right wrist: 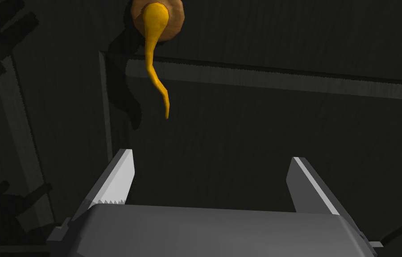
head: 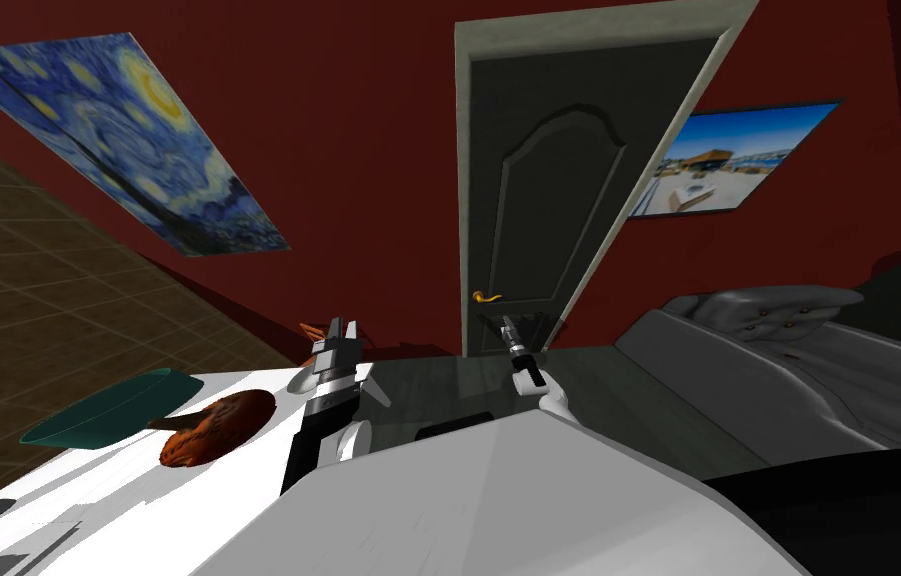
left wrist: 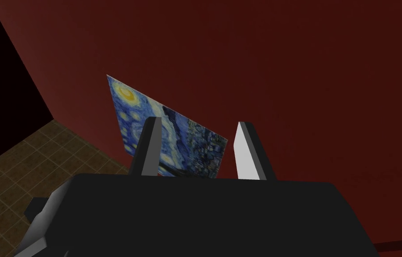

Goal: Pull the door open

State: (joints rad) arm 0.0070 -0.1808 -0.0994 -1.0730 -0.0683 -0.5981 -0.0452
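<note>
Fingers of the left hand (left wrist: 197, 149) stand spread and empty, above the white worktop (head: 118, 480). The gold lever handle (right wrist: 155, 58) lies just ahead of the right hand (right wrist: 211, 178), beyond one fingertip, untouched. That hand's fingers are spread, close before the dark grey door (head: 548, 180).
</note>
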